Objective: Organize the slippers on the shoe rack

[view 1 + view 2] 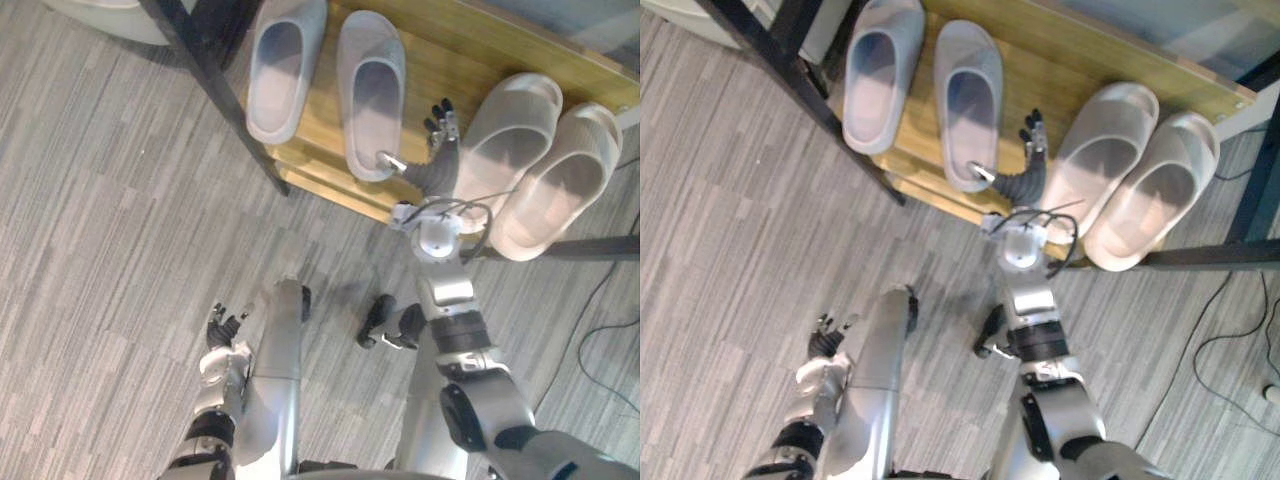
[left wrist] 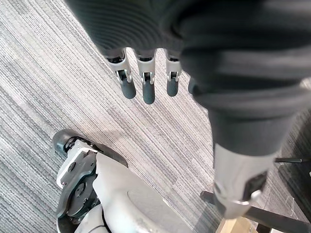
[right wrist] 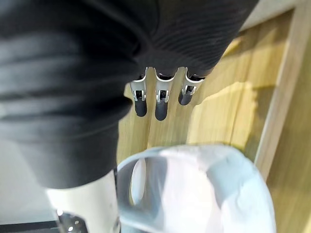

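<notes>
Two grey slippers lie side by side on the wooden shelf (image 1: 430, 60) of the shoe rack, one to the left (image 1: 280, 70) and one to the right (image 1: 372, 90). Two pale beige slippers (image 1: 510, 130) (image 1: 560, 180) lie further right, heels over the shelf's front edge. My right hand (image 1: 437, 160) rests between the right grey slipper and the nearer beige one, open, fingers (image 3: 160, 104) straight over the wood. Its thumb is at the grey slipper's heel (image 3: 194, 189). My left hand (image 1: 222, 330) hangs open over the floor at the lower left, fingers (image 2: 148, 87) straight.
A black frame post (image 1: 215, 80) of the rack slants down past the left grey slipper. A black bar (image 1: 600, 247) runs below the beige slippers at the right. A white object (image 1: 100, 15) sits at the top left. Grey striped carpet (image 1: 100, 220) covers the floor.
</notes>
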Available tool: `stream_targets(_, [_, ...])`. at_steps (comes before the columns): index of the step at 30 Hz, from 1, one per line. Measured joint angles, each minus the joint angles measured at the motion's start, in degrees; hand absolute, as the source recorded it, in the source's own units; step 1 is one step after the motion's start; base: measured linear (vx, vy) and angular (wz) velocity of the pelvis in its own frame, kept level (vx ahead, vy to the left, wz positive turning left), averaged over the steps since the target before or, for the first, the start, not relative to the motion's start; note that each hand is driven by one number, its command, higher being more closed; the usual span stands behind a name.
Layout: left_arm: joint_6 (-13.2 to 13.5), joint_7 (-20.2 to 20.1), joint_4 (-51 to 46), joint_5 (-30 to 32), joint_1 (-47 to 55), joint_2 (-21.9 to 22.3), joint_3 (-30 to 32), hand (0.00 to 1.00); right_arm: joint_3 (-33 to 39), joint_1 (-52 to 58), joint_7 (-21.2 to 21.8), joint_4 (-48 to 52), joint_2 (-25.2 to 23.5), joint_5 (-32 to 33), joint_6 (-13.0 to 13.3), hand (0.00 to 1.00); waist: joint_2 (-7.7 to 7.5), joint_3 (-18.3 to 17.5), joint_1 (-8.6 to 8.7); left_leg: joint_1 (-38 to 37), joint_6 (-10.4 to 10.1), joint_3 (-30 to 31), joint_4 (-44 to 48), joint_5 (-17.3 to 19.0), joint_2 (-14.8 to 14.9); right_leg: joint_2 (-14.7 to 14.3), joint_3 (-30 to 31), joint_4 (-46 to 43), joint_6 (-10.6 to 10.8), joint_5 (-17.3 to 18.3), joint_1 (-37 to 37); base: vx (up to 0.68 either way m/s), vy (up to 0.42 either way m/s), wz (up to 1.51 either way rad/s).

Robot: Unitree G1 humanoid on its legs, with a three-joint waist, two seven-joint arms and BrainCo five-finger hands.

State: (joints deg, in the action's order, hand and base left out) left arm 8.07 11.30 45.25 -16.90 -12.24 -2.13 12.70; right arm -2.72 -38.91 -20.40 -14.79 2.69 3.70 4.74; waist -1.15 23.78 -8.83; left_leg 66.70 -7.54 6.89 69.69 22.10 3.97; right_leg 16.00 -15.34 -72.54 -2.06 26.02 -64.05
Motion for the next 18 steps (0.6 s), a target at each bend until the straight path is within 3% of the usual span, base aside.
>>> stream_targets(3, [0.0,-0.3,0.0,0.7,0.0,0.0,0.4,0.0,-1.7,-0.9,1.6,-2.0,-0.5,3.7,1.7,0.0,-0.26,0.1,-0.01,-0.2,-0.4,0.0,-0.6,-0.2,-0.1,0.0,-0.1,0.3,0.0,0.0,0.1,0.0,0.006,0.02])
stream_targets(9, [0.0,-0.3,-0.1,1.1,-0.1,0.0,1.1,0.0,-4.6,-4.6,3.2,-5.3,-0.6,8.9,2.3,0.0,-0.54,0.3,-0.03,-0.2,-0.4,0.0,-0.6,-0.2,-0.2,0.1,-0.1,0.3,0.2,0.1,0.1,0.0,0.0,0.0])
stream_targets(18, [0.0,-0.1,0.0,1.1,-0.2,0.0,1.2,0.0,-4.1,-9.8,1.3,-11.9,-2.8,17.0,3.8,0.0,-0.38,0.4,-0.34,0.3,-0.3,0.5,-0.7,-0.2,-0.5,0.2,-0.5,0.3,0.3,0.2,0.1,0.0,0.0,0.0])
